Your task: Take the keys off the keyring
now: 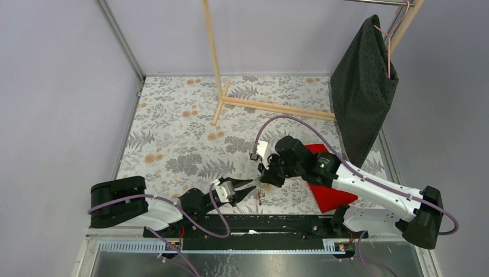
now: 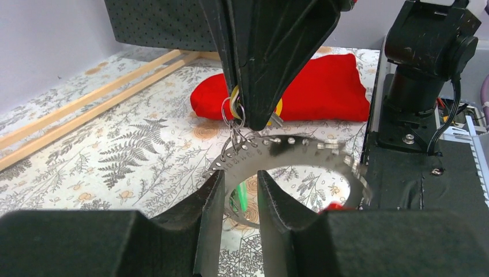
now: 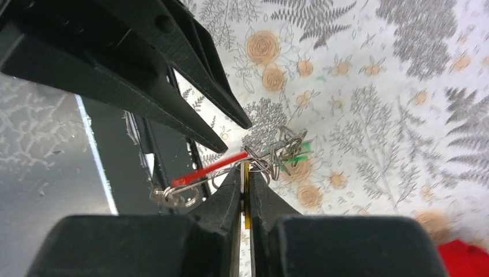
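Observation:
The keyring (image 2: pixel 300 151) is a wide, flat silver ring with small holes along its rim, hanging well above the table. It shows edge-on in the right wrist view (image 3: pixel 190 180), with a red stretch. My right gripper (image 3: pixel 246 173) comes down from above and is shut on the yellow key (image 3: pixel 246 168), which hangs from wire loops on the ring. In the left wrist view it (image 2: pixel 254 112) sits over the ring's top left. A green key (image 2: pixel 241 196) hangs behind the ring. My left gripper (image 2: pixel 240 193) is open, its fingers pointing at the ring but just short of it.
A red cloth (image 1: pixel 326 184) lies on the floral table cover under the right arm. A wooden rack (image 1: pixel 222 86) stands at the back, and a dark cloth (image 1: pixel 363 86) hangs on the right. The black base rail (image 1: pixel 259 222) runs along the near edge.

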Tool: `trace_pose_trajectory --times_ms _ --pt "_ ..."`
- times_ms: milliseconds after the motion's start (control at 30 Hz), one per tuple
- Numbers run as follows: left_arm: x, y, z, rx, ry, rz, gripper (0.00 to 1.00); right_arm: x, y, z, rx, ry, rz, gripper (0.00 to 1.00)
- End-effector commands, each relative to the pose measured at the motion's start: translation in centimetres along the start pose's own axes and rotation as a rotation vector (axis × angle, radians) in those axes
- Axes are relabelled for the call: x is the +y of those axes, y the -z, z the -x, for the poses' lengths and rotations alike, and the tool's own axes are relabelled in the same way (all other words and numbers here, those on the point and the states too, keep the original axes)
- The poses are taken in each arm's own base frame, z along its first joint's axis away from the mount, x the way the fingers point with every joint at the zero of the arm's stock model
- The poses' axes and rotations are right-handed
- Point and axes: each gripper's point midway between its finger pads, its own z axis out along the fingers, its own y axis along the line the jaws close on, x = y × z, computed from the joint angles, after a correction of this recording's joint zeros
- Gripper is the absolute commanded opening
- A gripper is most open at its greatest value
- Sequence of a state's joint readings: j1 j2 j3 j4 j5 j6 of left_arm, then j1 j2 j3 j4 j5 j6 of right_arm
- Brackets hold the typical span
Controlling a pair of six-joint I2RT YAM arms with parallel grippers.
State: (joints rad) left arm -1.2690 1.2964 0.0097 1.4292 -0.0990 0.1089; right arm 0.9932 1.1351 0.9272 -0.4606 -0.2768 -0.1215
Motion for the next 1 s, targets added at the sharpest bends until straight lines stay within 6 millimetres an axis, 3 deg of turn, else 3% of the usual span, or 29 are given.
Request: trace_pose_trajectory --times_ms 0,300,567,667,967 --pt "-0.2 0.8 0.2 -0.004 -0.044 -0.023 0.31 -0.4 0.8 2.7 -0.131 0.219 -0.042 0.00" --pt "0.5 0.7 1.6 -0.037 -0.034 0.012 0.31 -0.4 0.5 3.2 -0.144 0.362 -0.048 0.00" --pt "0.6 0.6 1.7 -0.042 -0.022 0.022 0.30 0.0 0.5 3.3 -0.143 0.347 -0.033 0.00" --pt "0.7 0.0 3.1 -0.086 -0.013 0.026 0.30 0.0 0.4 3.1 -0.132 0.326 -0.038 0.00" --pt "0.5 -0.7 3.5 -0.105 0.000 0.020 0.29 0.4 0.1 3.3 -0.125 0.316 -0.032 0.00"
